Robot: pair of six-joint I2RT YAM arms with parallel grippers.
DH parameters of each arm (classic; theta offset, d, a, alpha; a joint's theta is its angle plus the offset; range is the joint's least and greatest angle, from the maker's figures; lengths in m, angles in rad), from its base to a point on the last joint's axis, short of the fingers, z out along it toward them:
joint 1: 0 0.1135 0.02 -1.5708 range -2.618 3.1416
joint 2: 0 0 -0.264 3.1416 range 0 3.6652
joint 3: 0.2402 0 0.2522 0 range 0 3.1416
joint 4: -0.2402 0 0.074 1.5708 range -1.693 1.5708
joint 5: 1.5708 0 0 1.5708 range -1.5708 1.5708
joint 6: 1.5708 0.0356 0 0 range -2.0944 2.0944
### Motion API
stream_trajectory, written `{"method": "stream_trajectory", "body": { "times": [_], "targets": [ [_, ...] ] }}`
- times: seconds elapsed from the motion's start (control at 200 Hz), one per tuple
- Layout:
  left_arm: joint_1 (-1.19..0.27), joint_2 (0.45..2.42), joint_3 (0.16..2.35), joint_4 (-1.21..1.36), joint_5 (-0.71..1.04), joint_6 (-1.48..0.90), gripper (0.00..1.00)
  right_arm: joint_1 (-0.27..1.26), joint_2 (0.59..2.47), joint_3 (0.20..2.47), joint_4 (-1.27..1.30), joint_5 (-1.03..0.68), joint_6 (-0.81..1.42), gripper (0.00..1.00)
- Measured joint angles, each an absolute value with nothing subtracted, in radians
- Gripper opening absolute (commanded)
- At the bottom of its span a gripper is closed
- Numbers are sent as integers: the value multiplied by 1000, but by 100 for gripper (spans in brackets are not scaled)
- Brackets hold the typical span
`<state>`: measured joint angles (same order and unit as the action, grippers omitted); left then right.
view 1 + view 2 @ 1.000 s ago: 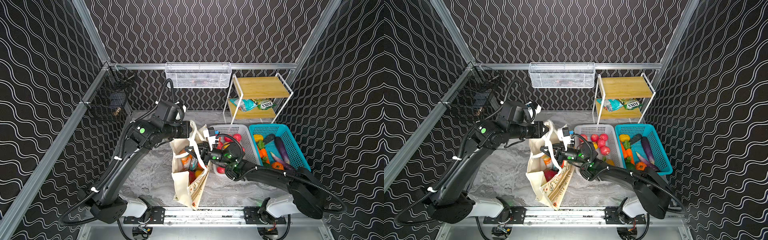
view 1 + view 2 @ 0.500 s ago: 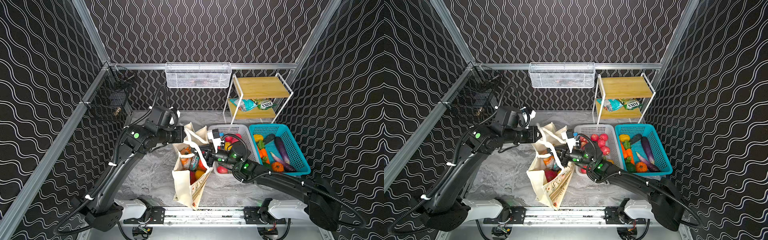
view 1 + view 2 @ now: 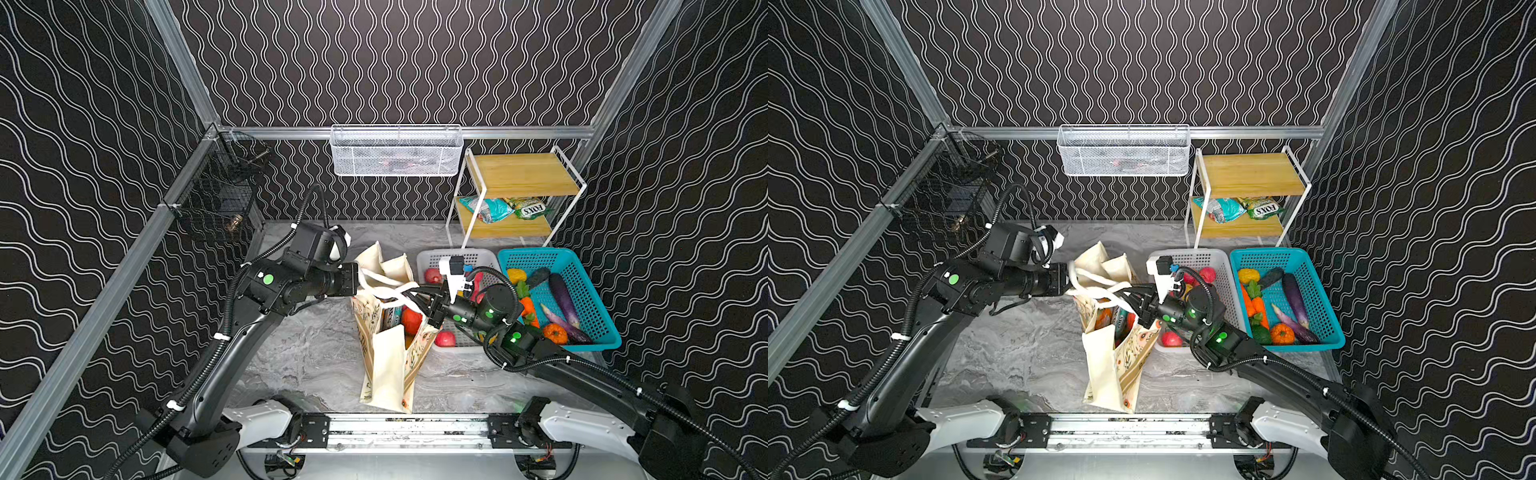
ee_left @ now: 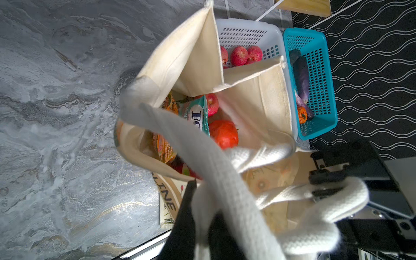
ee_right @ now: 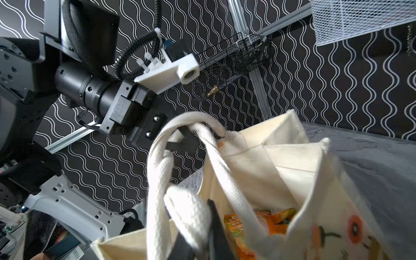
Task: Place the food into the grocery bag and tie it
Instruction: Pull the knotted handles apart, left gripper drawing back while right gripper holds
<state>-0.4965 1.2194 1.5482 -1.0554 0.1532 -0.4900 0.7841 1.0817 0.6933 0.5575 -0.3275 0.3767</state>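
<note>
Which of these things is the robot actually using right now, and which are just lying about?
In use: tote bag, its handles, the tomato and snack packet inside, left gripper and right gripper, both shut on the handles.
Lying about: white basket, teal basket, wooden shelf, white wire basket on the wall, black wire basket.

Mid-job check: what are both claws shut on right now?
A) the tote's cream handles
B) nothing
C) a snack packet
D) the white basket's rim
A: the left claw and right claw are each closed on the cream handles above the grocery bag.
</note>
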Motion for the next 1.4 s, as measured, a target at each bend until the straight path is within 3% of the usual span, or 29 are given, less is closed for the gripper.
{"method": "stream_trajectory", "body": {
  "times": [0.29,0.746,1.401],
  "targets": [
    [-366,1176,1497,-1089,29,-466,0,686,991,629,518,-280,378,1],
    [-205,1129,1425,-1046,169,-464,0,570,940,565,516,-309,447,0],
    [2,1047,1369,-1086,355,-464,0,511,1020,644,470,-366,455,0]
  ]
}}
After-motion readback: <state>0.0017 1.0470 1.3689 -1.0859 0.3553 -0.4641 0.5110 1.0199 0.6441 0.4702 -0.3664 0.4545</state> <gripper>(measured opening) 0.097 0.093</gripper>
